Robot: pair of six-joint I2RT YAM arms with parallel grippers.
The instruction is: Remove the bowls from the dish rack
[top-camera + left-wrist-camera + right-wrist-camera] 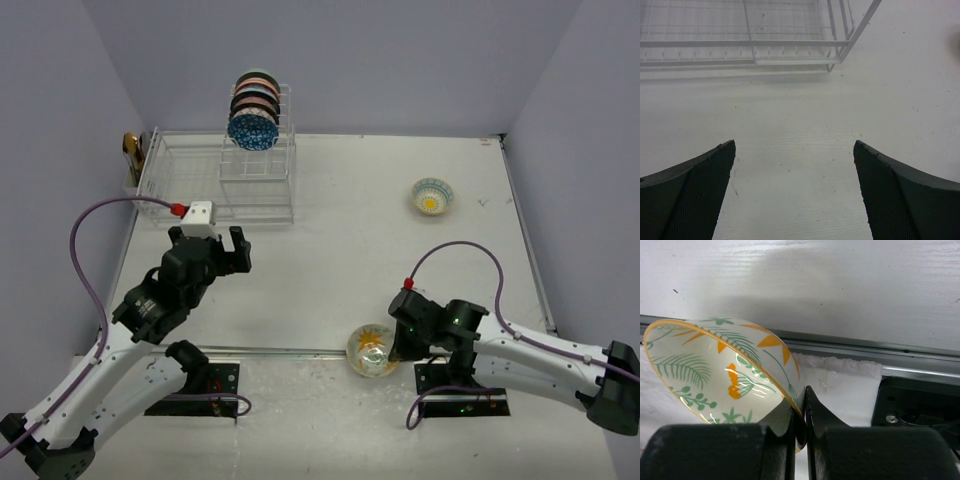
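Note:
The white wire dish rack stands at the far left; its low basket part is empty. Its taller slotted tower holds several bowls on edge, a blue patterned bowl at the front. My left gripper is open and empty, just in front of the basket; in the left wrist view it hovers over bare table, with the rack's corner ahead. My right gripper is shut on the rim of a white bowl with orange and green leaves, held tilted at the table's near edge.
A small white bowl with a yellow centre sits upright on the table at the far right. A golden-brown object hangs at the rack's left end. A metal strip runs along the table's near edge.

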